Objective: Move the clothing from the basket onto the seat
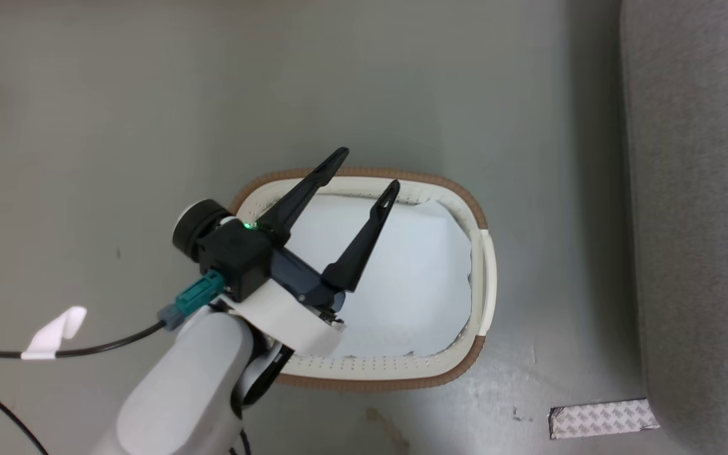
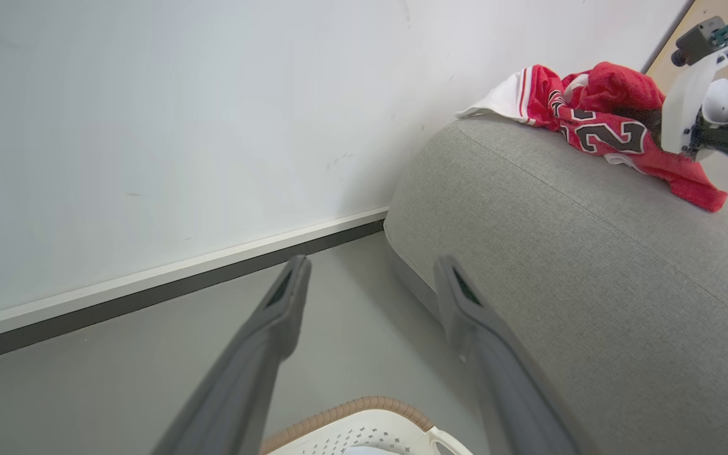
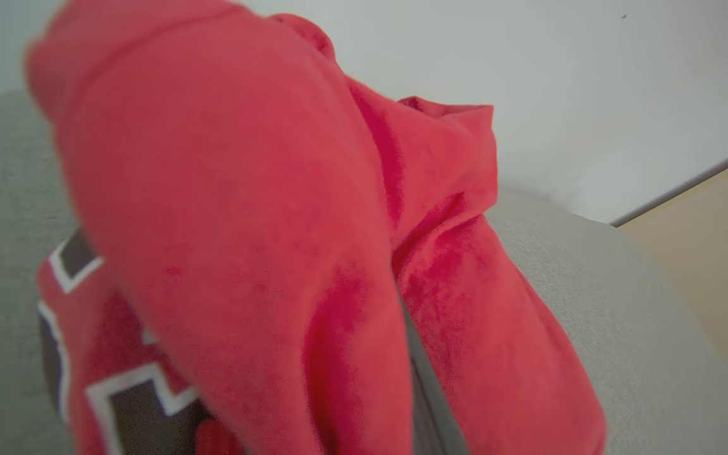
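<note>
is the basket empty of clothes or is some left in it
Empty of clothing where visible: the basket holds a white sheet, nothing red; the clothing lies bunched on the seat.

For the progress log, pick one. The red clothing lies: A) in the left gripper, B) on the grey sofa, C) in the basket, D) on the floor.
B: the red clothing is heaped on the grey sofa, and the basket holds a white sheet.

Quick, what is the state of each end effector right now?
Left end effector: open, holding nothing, above the basket.
Right end effector: closed on the clothing, which lies on the seat.
</note>
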You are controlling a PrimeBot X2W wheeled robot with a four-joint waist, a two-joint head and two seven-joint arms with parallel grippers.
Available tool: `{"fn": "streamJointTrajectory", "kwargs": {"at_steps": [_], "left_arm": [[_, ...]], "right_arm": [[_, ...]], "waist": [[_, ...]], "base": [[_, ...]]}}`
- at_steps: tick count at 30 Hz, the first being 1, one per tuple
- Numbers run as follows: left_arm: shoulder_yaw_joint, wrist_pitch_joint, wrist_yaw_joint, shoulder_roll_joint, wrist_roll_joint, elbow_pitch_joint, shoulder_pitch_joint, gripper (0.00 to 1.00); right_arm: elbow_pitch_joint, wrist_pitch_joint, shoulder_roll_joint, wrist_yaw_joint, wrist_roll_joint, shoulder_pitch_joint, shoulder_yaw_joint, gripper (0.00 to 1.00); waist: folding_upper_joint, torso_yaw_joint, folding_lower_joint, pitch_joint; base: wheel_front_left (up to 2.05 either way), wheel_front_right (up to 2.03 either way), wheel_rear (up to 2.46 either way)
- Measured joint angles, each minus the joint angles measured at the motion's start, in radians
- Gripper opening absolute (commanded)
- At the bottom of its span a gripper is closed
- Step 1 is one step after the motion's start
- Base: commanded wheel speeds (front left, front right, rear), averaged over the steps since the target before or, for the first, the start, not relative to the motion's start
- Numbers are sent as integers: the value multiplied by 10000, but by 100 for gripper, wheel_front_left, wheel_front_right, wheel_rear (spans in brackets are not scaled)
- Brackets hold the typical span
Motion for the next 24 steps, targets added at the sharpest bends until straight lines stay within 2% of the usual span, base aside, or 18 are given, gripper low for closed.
{"fn": "streamJointTrajectory", "kwargs": {"at_steps": [1, 5, 13, 16, 24], "left_arm": [[54, 0, -4, 0, 0, 27, 60, 100], [470, 0, -12, 4, 0, 157, 455, 100], [1337, -2, 320, -4, -94, 769, 1712, 100], [1735, -2, 556, -48, -184, 966, 2232, 100], [2984, -2, 1110, -351, -261, 1106, 4041, 100]], "right_arm": [[50, -105, 159, -2, -142, 109, -73, 100], [274, -732, 842, 0, -94, 462, 13, 100], [272, -1969, 1346, 0, 397, 1902, 802, 100], [-217, -2401, 1463, 0, 610, 2697, 1058, 100], [-1985, -2922, 2562, 0, 1333, 5223, 2115, 100]], "waist": [[0, -17, -1, -93], [0, -149, 0, -573], [0, -488, -3, -1942], [0, -558, -4, -2544], [0, -530, -5, -4148]], "base": [[0, 0, 0], [0, 0, 0], [0, 0, 0], [0, 0, 0], [0, 0, 0]]}}
